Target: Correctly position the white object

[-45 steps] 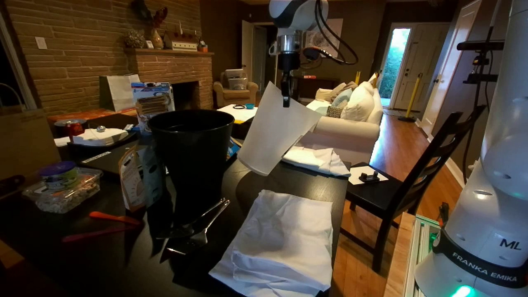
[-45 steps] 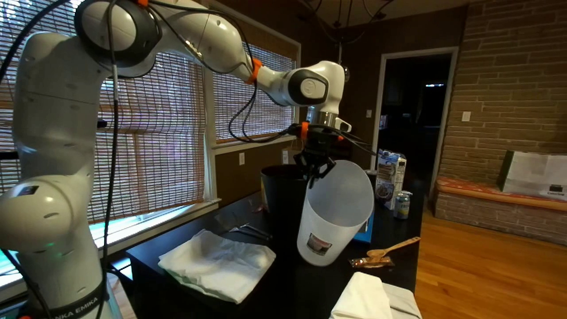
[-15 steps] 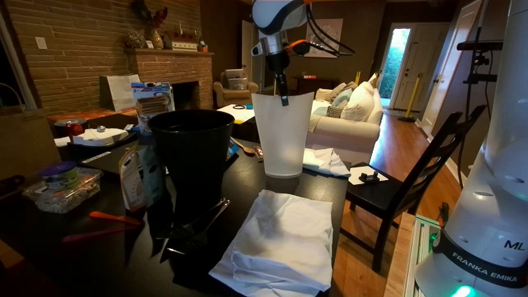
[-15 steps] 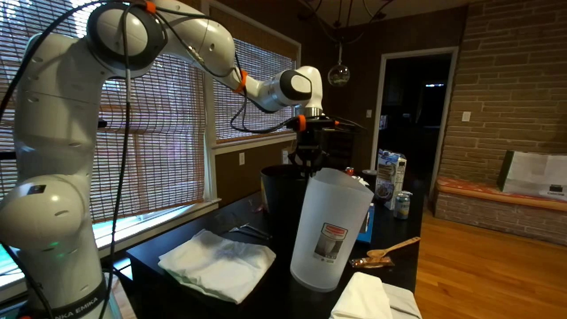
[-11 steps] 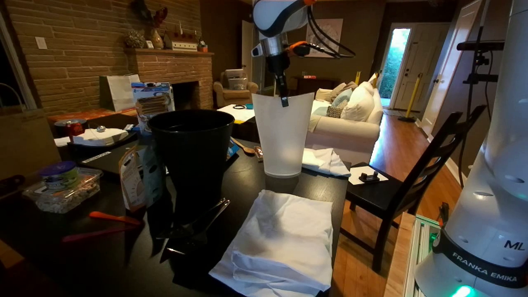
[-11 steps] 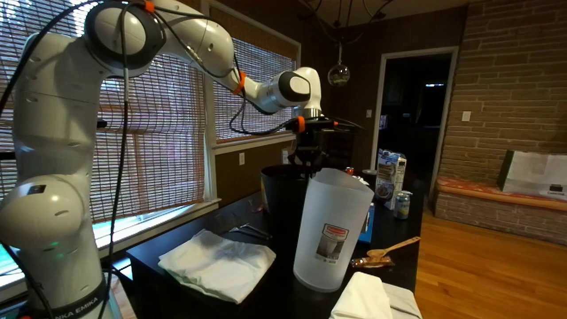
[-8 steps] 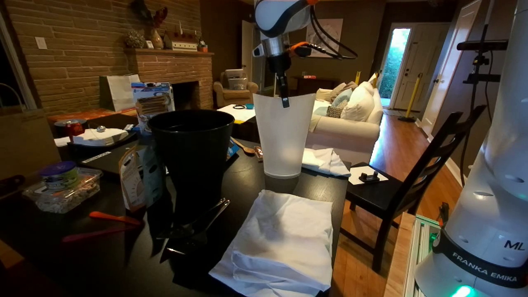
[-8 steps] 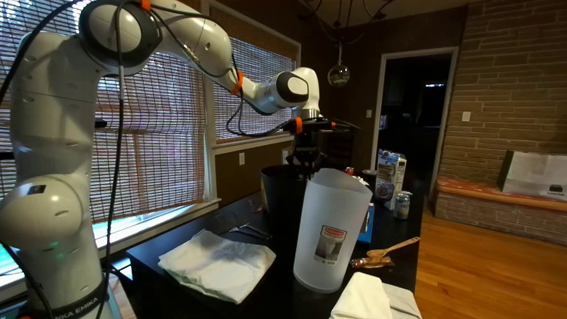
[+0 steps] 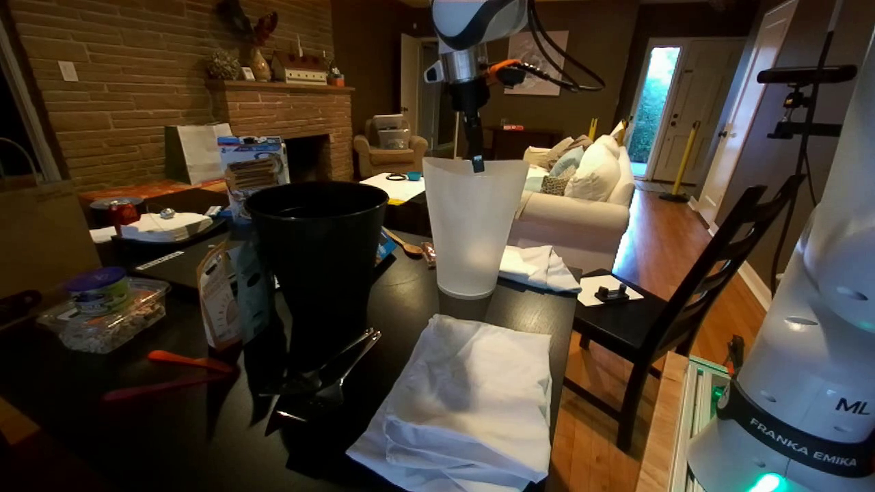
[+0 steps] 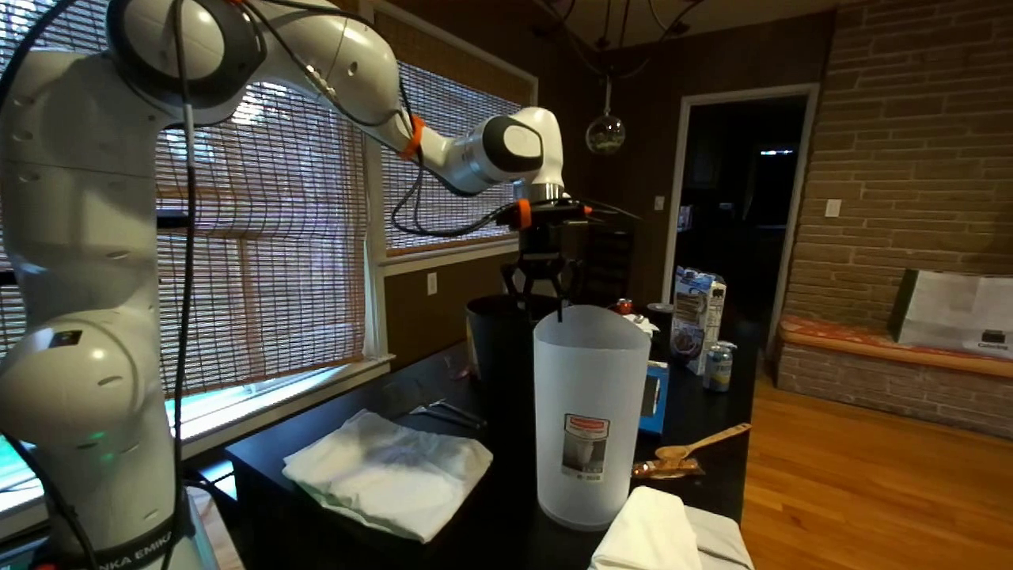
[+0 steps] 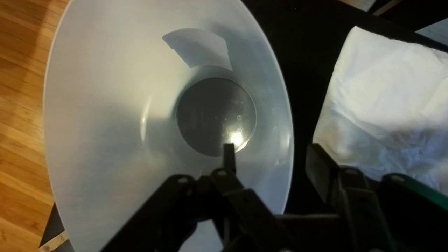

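The white object, a tall translucent bin with a label on its side, stands upright on the dark table. My gripper is at its rim, with the jaws spread wide. In the wrist view one finger is over the inside of the bin, while the opposite finger is outside it. The rim runs between them with a gap on either side. Looking down into the bin, I see its round floor, with nothing lying in it.
A black round bin stands beside the white one. A folded white cloth lies nearer the robot, and another cloth lies close to the white bin's base. Wooden spoon, blue box and dark chair are nearby.
Three seconds ago the bin was held strongly tilted; half a second ago it still leaned with the fingers together on its rim. Now it is upright, the fingers have spread apart, and the wrist has shifted slightly.
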You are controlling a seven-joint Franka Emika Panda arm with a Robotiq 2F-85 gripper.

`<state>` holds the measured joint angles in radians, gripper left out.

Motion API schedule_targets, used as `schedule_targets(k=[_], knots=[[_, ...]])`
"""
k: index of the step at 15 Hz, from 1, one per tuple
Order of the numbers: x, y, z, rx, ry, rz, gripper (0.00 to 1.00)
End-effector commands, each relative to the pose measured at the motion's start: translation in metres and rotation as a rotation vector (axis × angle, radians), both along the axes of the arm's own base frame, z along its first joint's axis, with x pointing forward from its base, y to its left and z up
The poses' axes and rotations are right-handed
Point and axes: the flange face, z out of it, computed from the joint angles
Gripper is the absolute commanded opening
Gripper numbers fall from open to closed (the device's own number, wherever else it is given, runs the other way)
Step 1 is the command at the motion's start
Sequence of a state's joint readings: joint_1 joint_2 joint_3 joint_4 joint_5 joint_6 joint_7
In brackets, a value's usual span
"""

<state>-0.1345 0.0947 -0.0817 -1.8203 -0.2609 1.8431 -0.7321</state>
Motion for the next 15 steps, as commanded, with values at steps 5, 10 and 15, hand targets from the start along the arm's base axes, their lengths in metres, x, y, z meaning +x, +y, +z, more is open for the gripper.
schedule_targets(k=[5,10,15], knots=[[-0.008,0.005,0.069,-0.023,-0.154,-0.004,1.0],[-0.001,0.0,0.142,-0.022,-0.292,-0.039,1.0],[-0.002,-0.002,0.153,-0.047,-0.319,-0.032,1.0]])
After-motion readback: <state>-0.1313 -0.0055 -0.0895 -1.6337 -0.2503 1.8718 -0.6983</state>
